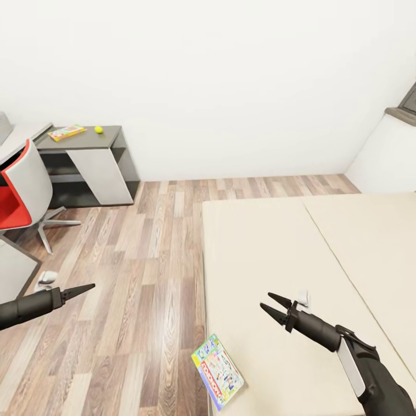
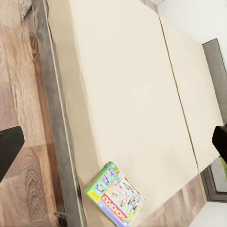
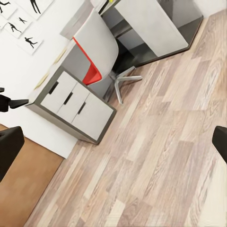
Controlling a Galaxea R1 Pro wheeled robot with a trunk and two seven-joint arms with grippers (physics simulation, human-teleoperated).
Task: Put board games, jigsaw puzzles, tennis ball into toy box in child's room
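Although both arms were raised, neither carried anything: the right gripper hung with its fingers spread above the bed, and the left gripper looked open over the floor, though I could not be sure. One board game lay at the bed's near left corner. Another flat toy and the tennis ball sat far left on the side unit, so the packing seemed hardly begun.
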